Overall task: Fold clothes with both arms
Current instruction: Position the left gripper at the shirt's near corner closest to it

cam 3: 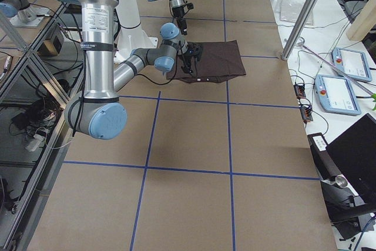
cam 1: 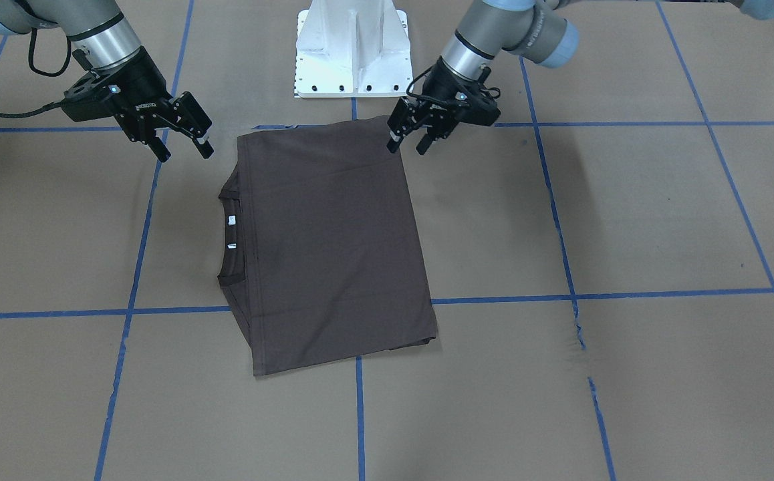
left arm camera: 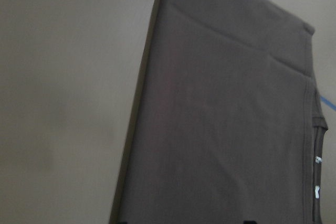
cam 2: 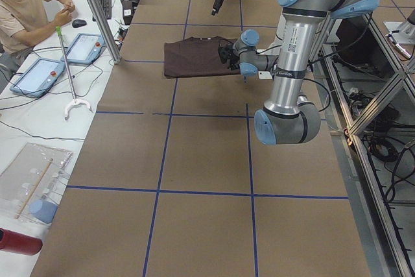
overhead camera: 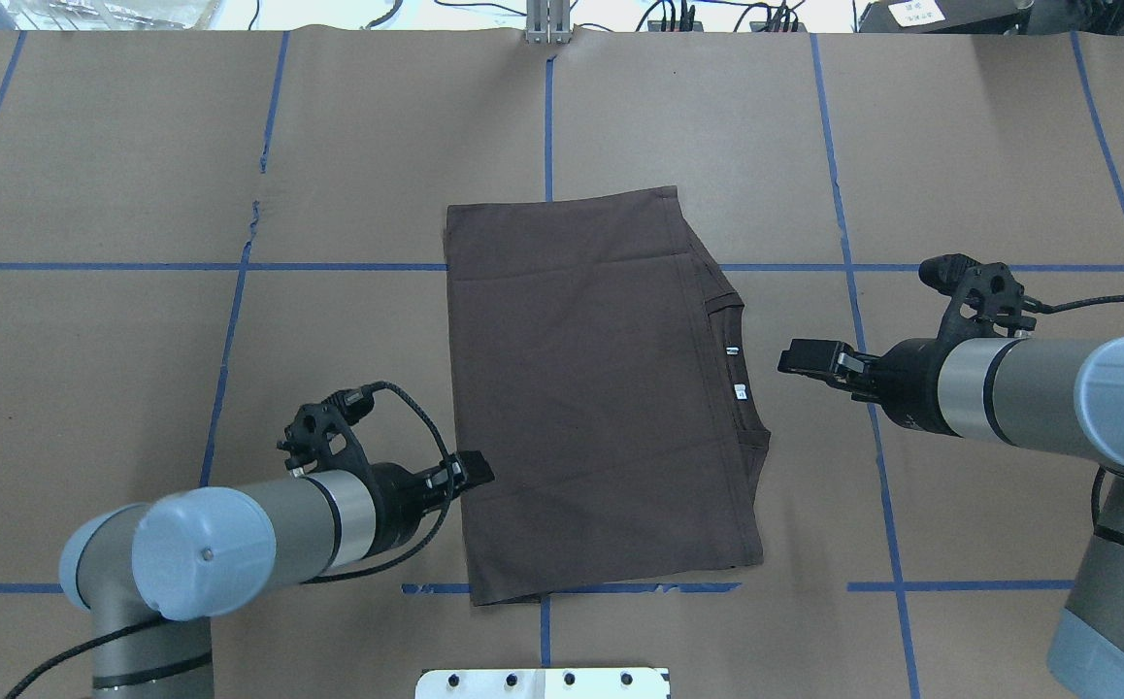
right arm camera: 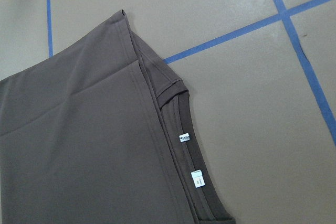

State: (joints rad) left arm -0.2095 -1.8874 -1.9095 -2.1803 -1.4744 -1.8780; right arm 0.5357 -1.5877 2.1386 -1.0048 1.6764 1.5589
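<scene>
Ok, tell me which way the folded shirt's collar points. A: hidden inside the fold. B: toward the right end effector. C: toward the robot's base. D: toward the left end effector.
B: the collar runs along the shirt edge that faces the right end effector.

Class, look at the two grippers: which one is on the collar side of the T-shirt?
The right gripper: it hangs beside the ribbed collar, jaws open. The left gripper is at the opposite, plain edge of the T-shirt.
</scene>
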